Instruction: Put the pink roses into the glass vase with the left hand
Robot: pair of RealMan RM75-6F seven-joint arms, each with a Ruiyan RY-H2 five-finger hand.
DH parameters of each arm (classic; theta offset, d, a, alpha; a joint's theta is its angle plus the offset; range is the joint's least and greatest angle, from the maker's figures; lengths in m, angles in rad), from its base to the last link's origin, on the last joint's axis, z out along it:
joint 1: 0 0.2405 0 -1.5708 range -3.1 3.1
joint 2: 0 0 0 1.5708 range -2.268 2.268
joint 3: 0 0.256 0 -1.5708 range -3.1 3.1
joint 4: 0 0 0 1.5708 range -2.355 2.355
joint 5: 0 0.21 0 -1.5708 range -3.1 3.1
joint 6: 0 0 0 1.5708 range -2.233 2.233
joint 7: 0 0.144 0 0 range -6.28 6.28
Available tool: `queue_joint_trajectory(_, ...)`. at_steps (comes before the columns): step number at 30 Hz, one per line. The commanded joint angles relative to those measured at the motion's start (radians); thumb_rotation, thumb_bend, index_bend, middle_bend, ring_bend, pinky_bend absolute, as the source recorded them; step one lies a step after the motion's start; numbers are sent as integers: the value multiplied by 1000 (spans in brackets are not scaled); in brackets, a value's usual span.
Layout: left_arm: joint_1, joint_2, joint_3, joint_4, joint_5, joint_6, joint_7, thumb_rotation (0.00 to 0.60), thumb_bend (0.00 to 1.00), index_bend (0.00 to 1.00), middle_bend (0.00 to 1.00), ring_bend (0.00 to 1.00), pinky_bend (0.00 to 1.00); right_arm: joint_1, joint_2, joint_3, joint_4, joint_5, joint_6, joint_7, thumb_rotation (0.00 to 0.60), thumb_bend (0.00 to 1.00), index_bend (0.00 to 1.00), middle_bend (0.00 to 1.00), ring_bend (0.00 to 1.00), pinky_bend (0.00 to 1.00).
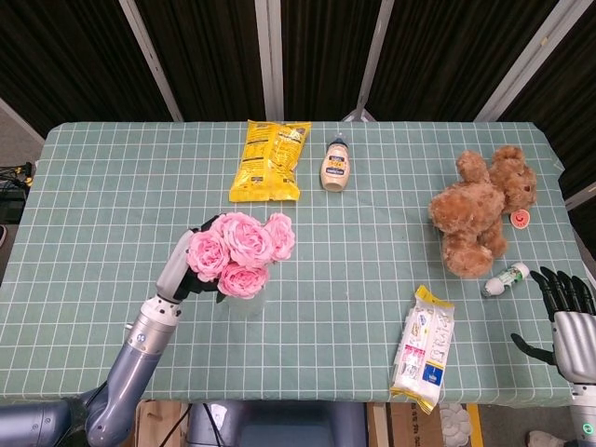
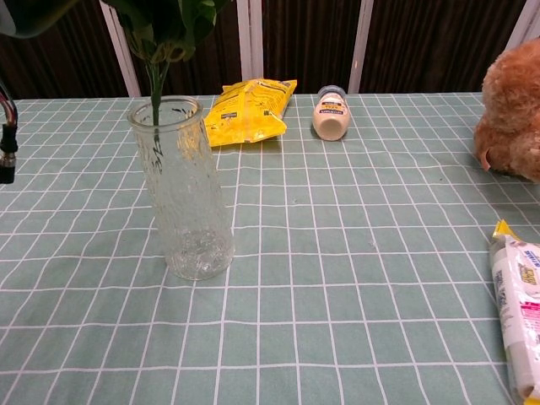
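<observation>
The pink roses [image 1: 238,251] are a bunch of several blooms, held by my left hand [image 1: 183,268] just left of them and directly over the glass vase. In the head view the blooms hide most of the vase [image 1: 244,303]. In the chest view the tall textured glass vase [image 2: 180,189] stands upright at left, and the green stem [image 2: 155,93] drops through its mouth, with leaves above the rim. My right hand [image 1: 562,309] rests at the table's right front corner, fingers spread, holding nothing.
A yellow snack bag [image 1: 269,160] and a mayonnaise bottle [image 1: 335,165] lie at the back centre. A brown teddy bear [image 1: 480,211] sits at right, with a small bottle [image 1: 507,277] near it. A wet-wipes pack [image 1: 425,346] lies front right.
</observation>
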Motion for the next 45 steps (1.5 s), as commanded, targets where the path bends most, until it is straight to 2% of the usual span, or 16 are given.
queue_joint_trajectory(1,4,-3,15,25,12,-11,-14,600,428,340,360,252,347,0,-1,0,0,0,0,-1,600,172,123,105,37,0)
queue_joint_trajectory(8,11,25,44,55,19,-53,-49,600,411,333,321,198,292,-2,-1,1,-1,1,3,-1,600,171,124,105,37,0)
queue_joint_trajectory(16,22,107,74,58,22,-116,-92,600,375,306,253,111,210,-1,0,1,-5,2,0,-2,600,171,123,105,37,0)
queue_joint_trajectory(21,21,173,92,53,24,-167,-104,600,283,182,121,5,104,-2,-1,0,-6,-1,3,-5,600,171,123,105,37,0)
queue_joint_trajectory(30,27,322,104,-4,39,-216,-115,600,181,121,59,0,22,-3,-4,0,-12,-3,7,-16,600,171,124,105,37,0)
queue_joint_trajectory(37,82,506,104,-98,36,-173,-22,600,174,114,53,0,15,-6,-4,0,-16,-3,10,-17,600,171,123,105,37,0)
queue_joint_trajectory(41,133,639,125,-165,23,-143,98,600,176,110,59,0,15,-7,-4,1,-20,2,10,-21,600,171,124,105,37,0)
queue_joint_trajectory(45,207,703,156,-208,38,-52,264,600,188,136,69,0,16,-8,-3,0,-25,2,9,-23,600,171,123,105,37,0)
